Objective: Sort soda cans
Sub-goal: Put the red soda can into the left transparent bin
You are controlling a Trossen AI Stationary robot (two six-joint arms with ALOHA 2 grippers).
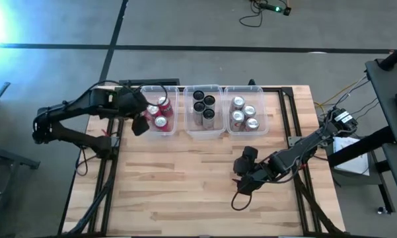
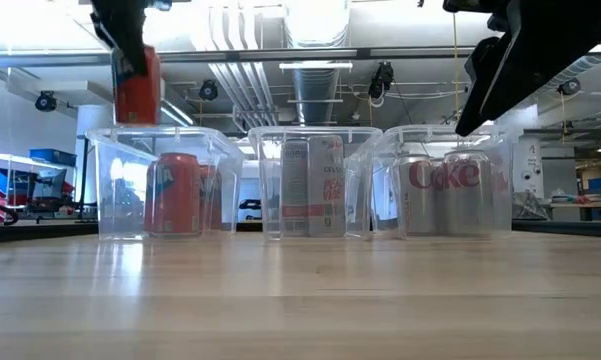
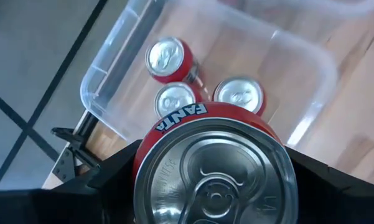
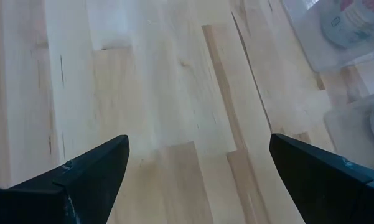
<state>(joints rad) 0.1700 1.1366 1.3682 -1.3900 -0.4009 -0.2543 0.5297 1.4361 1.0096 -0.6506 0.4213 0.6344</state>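
My left gripper (image 1: 140, 124) is shut on a red soda can (image 2: 137, 92) and hovers at the near-left rim of the left clear bin (image 1: 174, 129). Three red cans (image 3: 174, 59) stand in that bin. The middle bin (image 1: 203, 131) holds black-topped silver cans (image 1: 203, 106), the right bin (image 1: 267, 112) silver-grey cans (image 1: 244, 112). My right gripper (image 1: 244, 166) is open over bare wood nearer the front, right of centre, and nothing lies between its fingers (image 4: 81, 180). My left gripper pinches the red can by its side wall near the top rim (image 3: 143, 155), one finger (image 3: 106, 177) on each side. The fingers come from above, pointing down. The can stands upright and is lifted clear, above the left bin's rim.
The three bins stand in a row along the table's far edge. The wooden tabletop (image 1: 185, 185) in front of them carries no loose cans. Cables run off the table's right side by the right arm's base (image 1: 337, 122).
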